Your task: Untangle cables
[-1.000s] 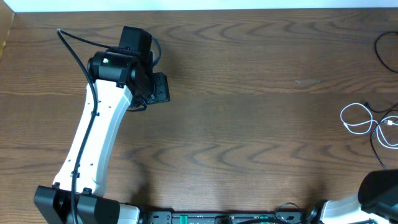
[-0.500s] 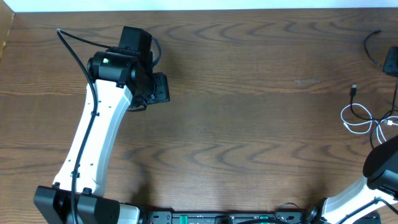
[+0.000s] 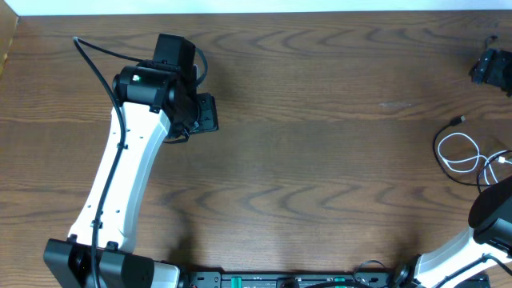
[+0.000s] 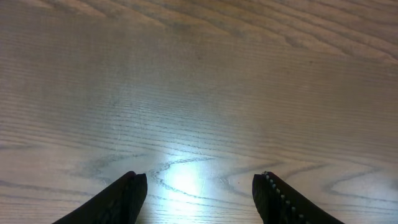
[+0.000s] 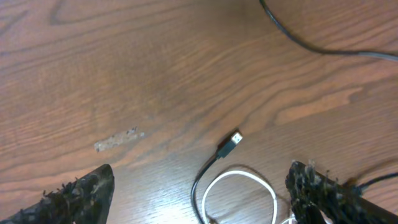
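The cables lie at the table's right edge. The white cable (image 3: 454, 152) forms a loop, and the black cable (image 3: 482, 178) crosses it, its plug (image 3: 458, 120) pointing away on the wood. In the right wrist view the white cable's loop (image 5: 249, 180) and the black cable's plug (image 5: 229, 146) lie below and between the fingers. My right gripper (image 5: 200, 183) hangs open above them, holding nothing; overhead it shows at the far right (image 3: 488, 66). My left gripper (image 4: 199, 183) is open over bare wood, far to the left (image 3: 206, 113).
A thicker black wire (image 5: 311, 45) curves across the wood beyond the cables. A pale scuff mark (image 3: 396, 104) sits on the tabletop left of them. The right arm's base (image 3: 492, 220) stands at the near right corner, the left arm's base (image 3: 80, 260) at the near left.
My right gripper has opened and moved down and in from the far right edge. The black cable's plug, lifted half a second ago, now lies on the table. The left arm has not moved.
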